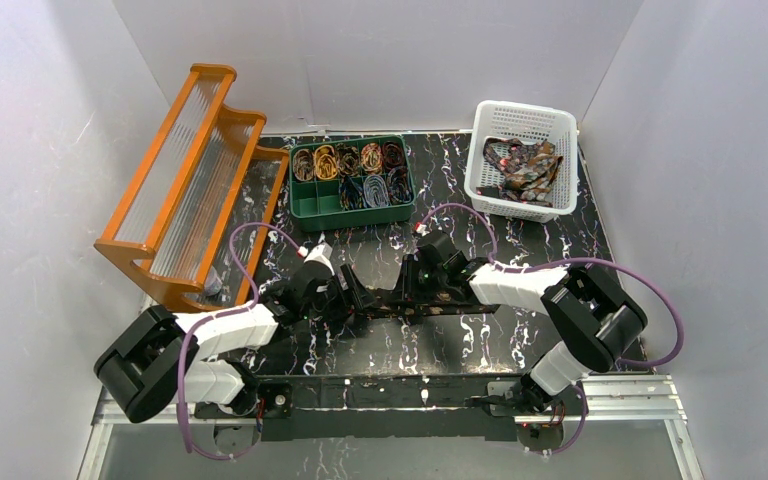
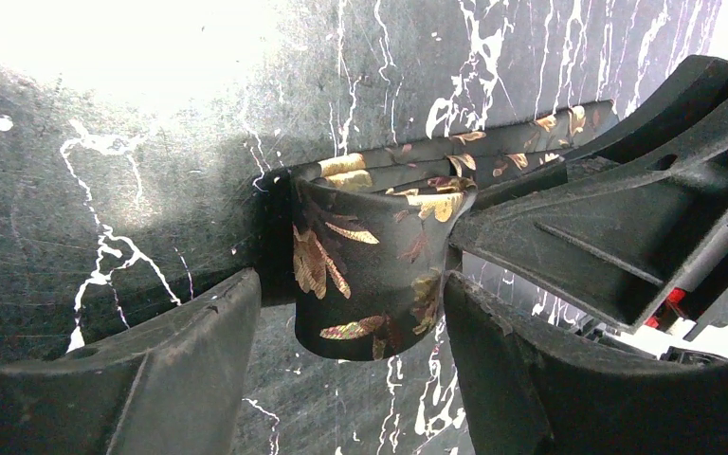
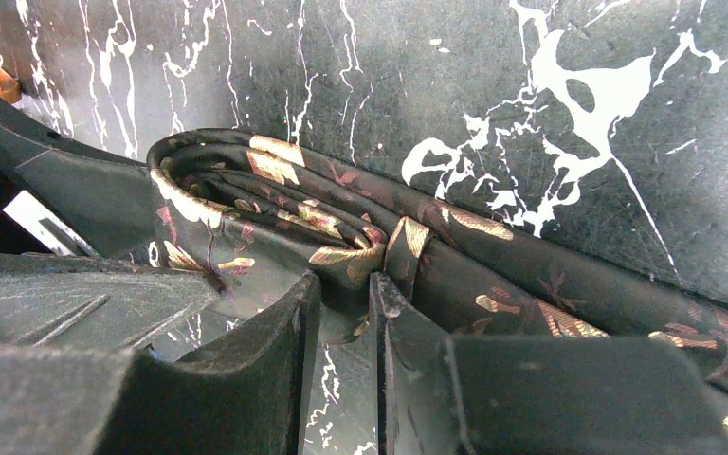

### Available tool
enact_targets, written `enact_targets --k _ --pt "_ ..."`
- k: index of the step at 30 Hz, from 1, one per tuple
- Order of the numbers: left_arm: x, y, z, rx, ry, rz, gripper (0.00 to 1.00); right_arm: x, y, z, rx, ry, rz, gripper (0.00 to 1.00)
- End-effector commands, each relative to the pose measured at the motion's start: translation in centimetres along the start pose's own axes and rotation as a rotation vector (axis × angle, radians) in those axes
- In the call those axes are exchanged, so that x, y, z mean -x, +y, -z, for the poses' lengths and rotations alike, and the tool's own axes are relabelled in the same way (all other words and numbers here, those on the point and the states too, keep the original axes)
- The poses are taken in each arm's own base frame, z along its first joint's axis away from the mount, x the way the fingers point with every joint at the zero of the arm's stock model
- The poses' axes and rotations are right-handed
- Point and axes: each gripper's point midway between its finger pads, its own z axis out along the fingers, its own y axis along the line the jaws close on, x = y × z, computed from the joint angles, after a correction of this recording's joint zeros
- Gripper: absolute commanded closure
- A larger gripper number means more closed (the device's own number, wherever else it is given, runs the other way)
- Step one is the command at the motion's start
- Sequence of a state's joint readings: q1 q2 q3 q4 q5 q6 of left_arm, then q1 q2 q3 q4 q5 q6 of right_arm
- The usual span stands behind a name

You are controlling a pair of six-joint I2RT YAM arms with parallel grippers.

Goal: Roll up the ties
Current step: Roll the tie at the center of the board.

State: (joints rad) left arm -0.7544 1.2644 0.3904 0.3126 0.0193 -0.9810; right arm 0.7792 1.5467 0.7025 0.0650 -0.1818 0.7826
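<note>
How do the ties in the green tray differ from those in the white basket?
The coiled ties in the green tray are wound into small spirals; the loose ties in the white basket lie limp and tangled. The coiled ties sit apart in compartments; the loose ties overlap in one heap. Both are patterned fabric.

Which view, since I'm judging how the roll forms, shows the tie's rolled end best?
The left wrist view: the rolled end sits centred and near, its open top edge visible. The right wrist view shows its layers from the side, partly behind the right gripper's fingers. Overhead it is only a small dark strip, mostly hidden.
</note>
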Motion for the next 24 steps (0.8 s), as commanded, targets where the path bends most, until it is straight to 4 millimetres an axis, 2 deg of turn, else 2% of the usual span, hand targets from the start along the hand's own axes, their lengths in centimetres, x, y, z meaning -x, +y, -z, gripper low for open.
enact_targets --k 1,16,21,24 --pt "-0.4 0.2 0.0 -0.016 0.008 0.016 0.32 -0.9 -1.9 -0.4 -0.051 0.022 -0.007 0.67" --pt "-0.6 0.7 -0.7 -0.036 0.001 -0.049 0.31 -1.3 -2.3 -0.9 -0.046 0.047 -0.015 0.67" --pt "-0.7 0.2 -1.0 -0.071 0.001 -0.062 0.32 -1.3 -2.3 -1.0 -0.044 0.053 -0.018 0.67" --pt "-0.5 0.0 -1.1 -0.079 -0.004 -0.064 0.37 -1.5 -2.3 -1.1 -0.043 0.06 -0.018 0.67"
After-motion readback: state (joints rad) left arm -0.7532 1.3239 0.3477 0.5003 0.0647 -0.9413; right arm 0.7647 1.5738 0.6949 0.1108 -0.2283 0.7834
